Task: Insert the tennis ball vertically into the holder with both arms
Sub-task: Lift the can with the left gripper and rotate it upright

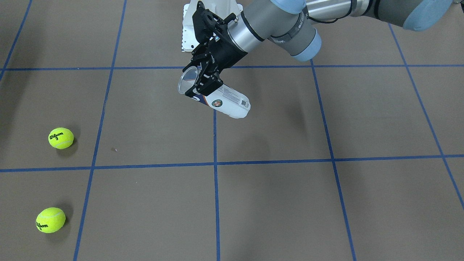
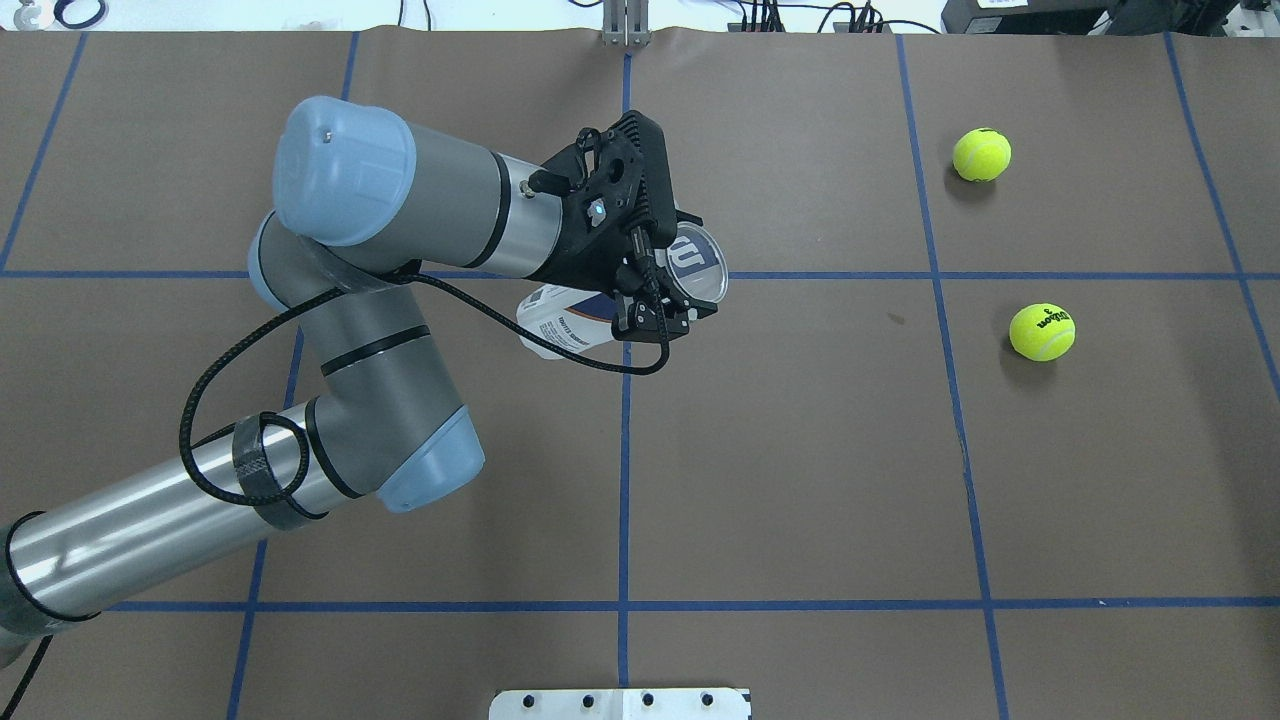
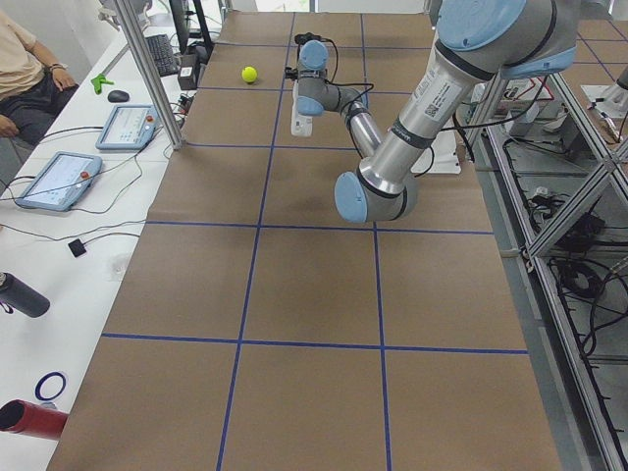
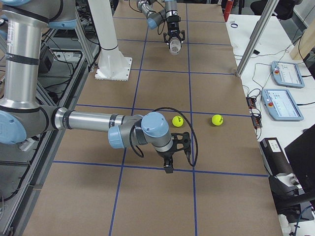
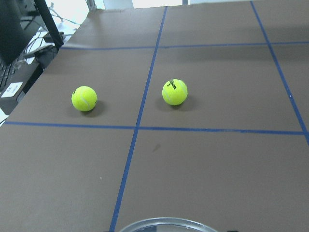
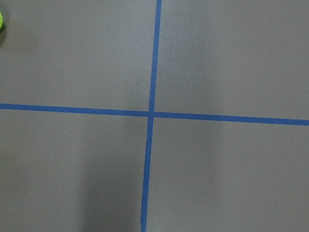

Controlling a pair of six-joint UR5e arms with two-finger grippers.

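One holder (image 1: pixel 232 103), tilted with its open mouth raised, is clamped near the rim by the left fingers (image 1: pixel 206 82) above the bench (image 1: pixel 275 203) centre, toward the far edge. Two tennis balls (image 2: pixel 981 154) lie apart toward the far right corner. The right fingers (image 4: pixel 170 164) hang near the right end; they are spread wide.

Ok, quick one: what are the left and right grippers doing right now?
Left gripper: shut on the holder.
Right gripper: open and empty; cannot tell whether it is moving.
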